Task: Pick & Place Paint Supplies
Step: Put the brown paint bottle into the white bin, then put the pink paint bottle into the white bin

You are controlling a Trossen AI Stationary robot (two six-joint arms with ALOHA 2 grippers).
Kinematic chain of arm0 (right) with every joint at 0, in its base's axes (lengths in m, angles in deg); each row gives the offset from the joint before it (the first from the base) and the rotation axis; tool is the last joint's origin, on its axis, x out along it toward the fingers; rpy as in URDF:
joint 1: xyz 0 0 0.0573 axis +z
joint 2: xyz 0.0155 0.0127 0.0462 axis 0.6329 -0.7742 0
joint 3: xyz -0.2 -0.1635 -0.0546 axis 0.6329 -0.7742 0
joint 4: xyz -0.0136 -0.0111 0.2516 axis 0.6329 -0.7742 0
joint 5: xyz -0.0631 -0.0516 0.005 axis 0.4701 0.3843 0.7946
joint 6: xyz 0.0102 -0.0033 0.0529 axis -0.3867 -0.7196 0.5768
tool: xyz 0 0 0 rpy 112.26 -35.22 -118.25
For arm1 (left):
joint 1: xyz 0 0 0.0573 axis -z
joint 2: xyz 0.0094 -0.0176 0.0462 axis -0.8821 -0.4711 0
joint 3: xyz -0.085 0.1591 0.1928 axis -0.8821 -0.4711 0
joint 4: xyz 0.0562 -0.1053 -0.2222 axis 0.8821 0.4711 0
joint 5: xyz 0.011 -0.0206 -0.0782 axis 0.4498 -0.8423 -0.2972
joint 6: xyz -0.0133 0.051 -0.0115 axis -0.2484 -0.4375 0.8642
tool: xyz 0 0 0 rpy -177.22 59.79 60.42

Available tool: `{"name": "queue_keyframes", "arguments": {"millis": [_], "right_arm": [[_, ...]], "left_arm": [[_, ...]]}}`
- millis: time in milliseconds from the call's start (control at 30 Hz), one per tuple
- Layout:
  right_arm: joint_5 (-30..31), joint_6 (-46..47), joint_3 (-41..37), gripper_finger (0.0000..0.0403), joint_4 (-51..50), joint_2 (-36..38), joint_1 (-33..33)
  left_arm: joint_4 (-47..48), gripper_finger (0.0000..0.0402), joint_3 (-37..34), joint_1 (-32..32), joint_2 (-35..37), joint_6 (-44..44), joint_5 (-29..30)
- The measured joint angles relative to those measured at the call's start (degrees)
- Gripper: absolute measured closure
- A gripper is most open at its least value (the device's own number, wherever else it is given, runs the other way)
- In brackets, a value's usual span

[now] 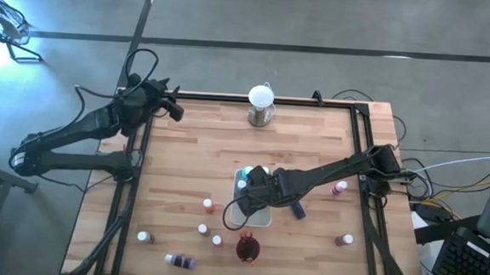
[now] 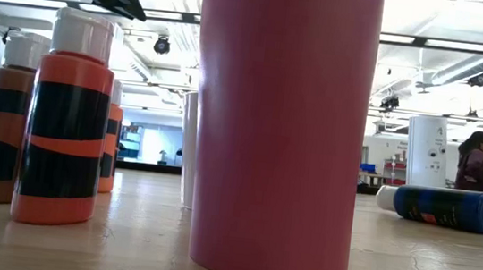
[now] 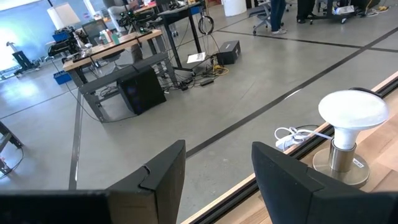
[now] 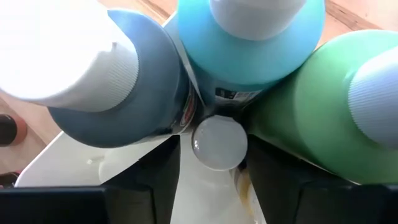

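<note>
Near the front edge: a dark red cup (image 1: 246, 248), smooth, straight-walled, upright on the pale plank table (image 1: 313, 142); contents too small to make out. Around it, loose paint bottles (image 1: 203, 230), white-capped, mostly upright, plus a purple one (image 1: 179, 260) lying on its side near the front-left corner. Also two orange-and-black banded bottles (image 2: 63, 134) standing left of the cup in the low view, and a dark blue bottle (image 2: 445, 209) lying flat to its right. Just behind the cup, a white rectangular tray (image 1: 261, 217), glossy, holding at least three round plastic bottles packed shoulder to shoulder: a grey-blue one (image 4: 124, 93), a light blue one (image 4: 249, 56) and a green one (image 4: 311, 112), all with ribbed white caps. Right gripper (image 1: 250, 189) reaching in from the right edge, arm stretched low across the table, poised over the tray; fingers parted moderately, flanking a small round white cap (image 4: 217, 144) wedged among the three bottles, a thin sliver of tray showing beside it. Farther back, a white globe (image 1: 262, 97) on a metal base at the far edge. At the far-left corner, left gripper (image 3: 217, 171) raised, waiting, fingers apart, gripping nothing.
</note>
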Motion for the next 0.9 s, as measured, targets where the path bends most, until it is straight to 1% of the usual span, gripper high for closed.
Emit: {"name": "queue_keyframes", "arguments": {"millis": [300, 467, 767, 900], "right_arm": [[0.0, -1.0, 0.6, 0.0269, -0.1, 0.0, 0.0], [0.0, -1.8, 1.5, 0.0277, -0.3, 0.1, 0.1], [0.0, -2.2, 2.6, 0.0240, -1.9, 1.9, 0.5], [0.0, -2.0, 2.6, 0.0233, -3.2, 3.1, 0.7]], "left_arm": [[0.0, 0.0211, 0.0, 0.0, 0.0, 0.0, 0.0], [0.0, 0.0211, 0.0, 0.0, 0.0, 0.0, 0.0], [0.0, 0.0211, 0.0, 0.0, 0.0, 0.0, 0.0], [0.0, 0.0211, 0.0, 0.0, 0.0, 0.0, 0.0]]}}
